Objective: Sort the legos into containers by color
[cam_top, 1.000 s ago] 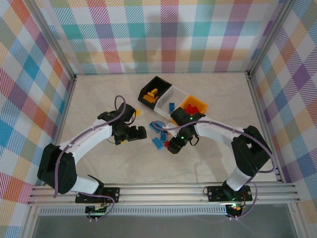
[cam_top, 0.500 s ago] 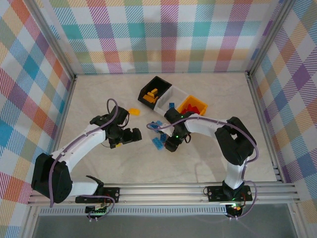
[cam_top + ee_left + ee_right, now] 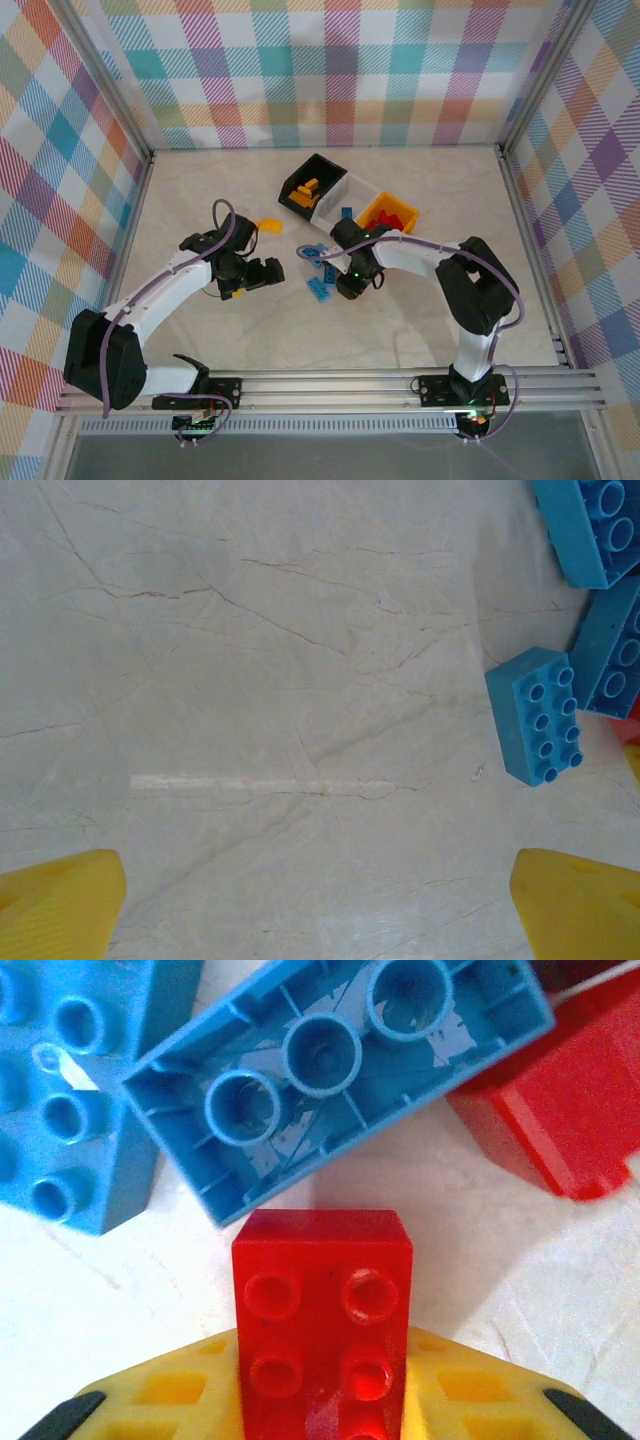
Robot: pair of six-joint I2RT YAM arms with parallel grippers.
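Red lego [image 3: 322, 1310] clamped between right fingers [image 3: 160, 1400], blue lego [image 3: 335, 1070] just beyond

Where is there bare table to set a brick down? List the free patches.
Free: the table left of the left arm; the near strip before the rail; the far right past the yellow-orange bin. Crowded: the blue legos before the bins, where the right gripper pinches a red lego.

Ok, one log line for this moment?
left hand: open over table | right hand: shut on red lego | blue legos beside
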